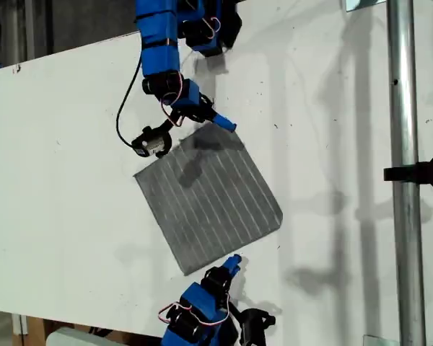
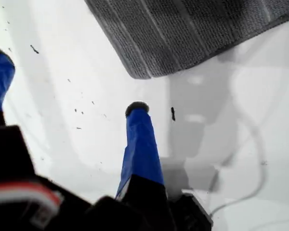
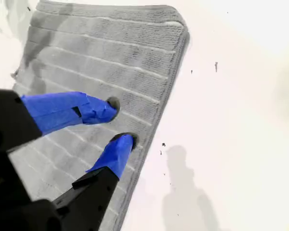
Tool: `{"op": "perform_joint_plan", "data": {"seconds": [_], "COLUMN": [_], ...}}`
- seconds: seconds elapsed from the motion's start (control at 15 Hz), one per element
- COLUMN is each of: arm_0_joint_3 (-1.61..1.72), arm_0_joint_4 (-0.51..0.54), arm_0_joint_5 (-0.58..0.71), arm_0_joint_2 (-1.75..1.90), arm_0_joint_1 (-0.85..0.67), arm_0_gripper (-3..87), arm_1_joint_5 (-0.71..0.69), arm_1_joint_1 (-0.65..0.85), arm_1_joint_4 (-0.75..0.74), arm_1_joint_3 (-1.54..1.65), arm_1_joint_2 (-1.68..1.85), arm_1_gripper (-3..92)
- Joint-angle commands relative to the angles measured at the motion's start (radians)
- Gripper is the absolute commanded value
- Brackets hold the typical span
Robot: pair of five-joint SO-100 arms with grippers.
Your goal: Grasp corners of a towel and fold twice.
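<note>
The towel (image 1: 209,202) lies flat on the white table as a tilted square. At its upper corner (image 2: 140,74) my first gripper (image 1: 215,119) (image 2: 70,84) hangs open, its jaws spread wide. One blue fingertip (image 2: 137,108) is over bare table just short of that corner. My second gripper (image 1: 232,261) (image 3: 119,121) comes in from the exterior view's bottom. It is open by a narrow gap with nothing between its tips. Its fingertips (image 3: 126,140) are close to the towel's lower-right edge, which runs on to the right-hand corner (image 3: 178,24) (image 1: 280,216).
A vertical metal pole (image 1: 400,173) with a black clamp (image 1: 422,173) stands at the exterior view's right. A black cable (image 1: 121,115) loops beside the first arm. The table's near edge runs along the exterior view's bottom left.
</note>
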Motion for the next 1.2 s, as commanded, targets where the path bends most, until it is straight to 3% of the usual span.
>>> {"op": "perform_joint_plan", "data": {"seconds": [0.0,0.27,0.6,0.73,0.87,1.13], "arm_0_joint_3": [-0.078,-0.084,-0.094,-0.098,-0.101,-0.229], "arm_0_joint_4": [-0.020,-0.002,0.000,0.003,0.005,0.011], "arm_0_joint_5": [0.020,0.008,0.002,-0.002,-0.021,0.018], "arm_0_joint_2": [0.009,0.003,-0.005,-0.008,-0.025,-0.183], "arm_0_joint_1": [-0.003,0.000,-0.002,-0.002,0.000,-0.041], "arm_0_gripper": [12.8,11.9,11.4,10.9,10.6,10.9], "arm_1_joint_5": [-0.061,-0.133,-0.170,-0.181,-0.175,-0.175], "arm_1_joint_1": [0.032,0.083,0.101,0.114,0.118,0.101], "arm_1_joint_4": [-0.087,-0.233,-0.311,-0.314,-0.314,-0.311], "arm_1_joint_3": [-0.035,-0.032,-0.032,-0.038,-0.052,-0.089], "arm_1_joint_2": [-0.109,-0.293,-0.456,-0.463,-0.476,-0.503], "arm_1_gripper": [47.7,46.1,42.8,33.3,6.7,0.8]}}
